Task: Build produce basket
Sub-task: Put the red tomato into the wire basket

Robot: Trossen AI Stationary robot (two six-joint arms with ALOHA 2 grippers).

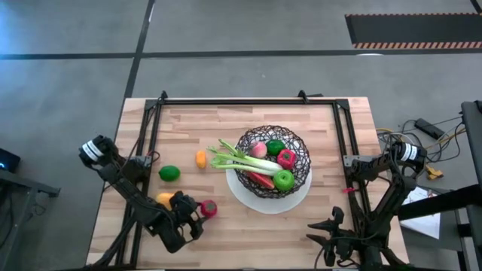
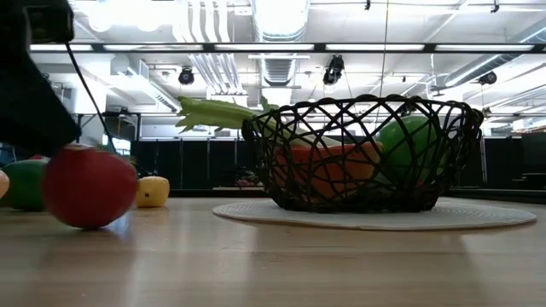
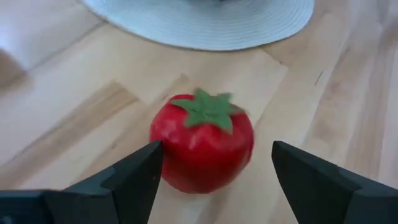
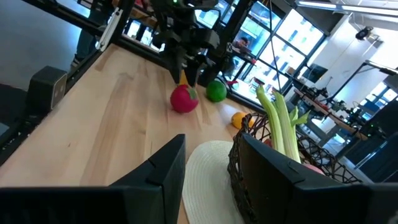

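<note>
The black wire basket (image 1: 300, 150) stands on a white plate (image 1: 239, 194). It holds a peach (image 1: 258, 149), a red pepper (image 1: 286, 158), a green apple (image 1: 283, 179) and other pieces. A celery stalk (image 1: 230, 158) rests across the basket's left rim. On the table lie a lime (image 1: 169, 173), two orange pieces (image 1: 200, 159) (image 1: 164, 199) and a red tomato (image 1: 208, 208). My left gripper (image 1: 197, 218) is open low at the tomato (image 3: 202, 146), one finger on either side, just short of it. My right gripper (image 4: 211, 168) is open near the table's near right corner.
Black frame rails (image 1: 151, 135) run along the table's left, far and right sides. Bare wood lies between the tomato and the plate (image 3: 205, 25). In the low view the tomato (image 2: 85, 186) stands left of the basket (image 2: 367, 153).
</note>
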